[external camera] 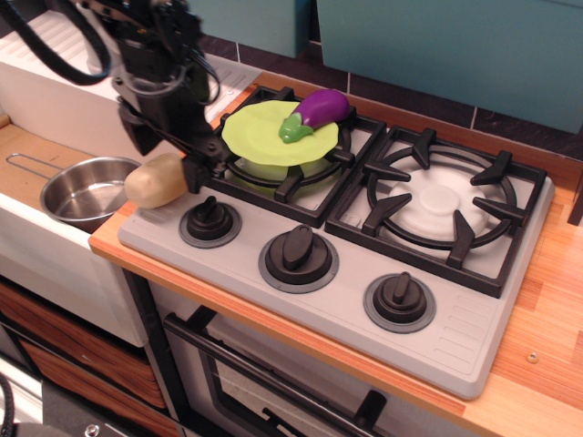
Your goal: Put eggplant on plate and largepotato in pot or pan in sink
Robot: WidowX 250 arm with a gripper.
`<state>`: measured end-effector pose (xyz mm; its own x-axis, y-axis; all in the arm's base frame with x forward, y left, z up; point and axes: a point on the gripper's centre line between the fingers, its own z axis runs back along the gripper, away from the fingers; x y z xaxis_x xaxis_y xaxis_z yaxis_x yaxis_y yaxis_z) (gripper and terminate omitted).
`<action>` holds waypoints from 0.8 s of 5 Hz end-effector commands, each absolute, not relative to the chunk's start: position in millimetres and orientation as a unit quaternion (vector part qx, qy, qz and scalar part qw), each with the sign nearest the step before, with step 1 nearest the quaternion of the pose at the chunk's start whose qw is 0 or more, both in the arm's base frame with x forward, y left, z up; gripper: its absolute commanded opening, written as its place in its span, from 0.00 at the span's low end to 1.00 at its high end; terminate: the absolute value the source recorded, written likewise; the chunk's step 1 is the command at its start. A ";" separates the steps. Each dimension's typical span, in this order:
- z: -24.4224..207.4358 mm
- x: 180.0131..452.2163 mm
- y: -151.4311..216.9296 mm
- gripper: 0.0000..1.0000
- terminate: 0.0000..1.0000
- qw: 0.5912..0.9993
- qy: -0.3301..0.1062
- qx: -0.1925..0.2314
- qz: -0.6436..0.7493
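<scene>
At the left edge of the frame the pot or pan [80,189] sits in the sink [27,159], its steel bowl showing nothing inside and its thin wire handle pointing toward the frame's left edge. Just right of it, at the left-middle of the frame, the largepotato [155,180] lies at the near-left corner of the grey stove top [301,300], close to the table edge above the pan. The end effector [187,166] is down at the potato's right side, one dark finger against or just beside it; whether its fingers are spread around the potato or pressed together I cannot tell from this angle.

The potato looks smooth, rigid and probably light, a hollow plastic toy. Its rounded, glossy skin could slip or roll out of a shallow pinch, so the hold should go across the short middle of the oval, not near a tapered end.

Further right, upper centre, the eggplant [317,113] already rests on the plate [260,137], overhanging its far-right rim.
</scene>
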<state>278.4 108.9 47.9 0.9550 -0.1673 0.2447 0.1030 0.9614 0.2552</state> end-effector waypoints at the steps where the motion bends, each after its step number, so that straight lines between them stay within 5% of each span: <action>1: 54.6 285.6 112.3 1.00 0.00 0.977 -0.162 0.126 -0.065; 4: 49.5 272.7 135.9 1.00 0.00 0.968 -0.196 0.121 -0.100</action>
<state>266.6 133.6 38.0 0.9157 -0.2279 0.3309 0.1502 0.9580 0.2443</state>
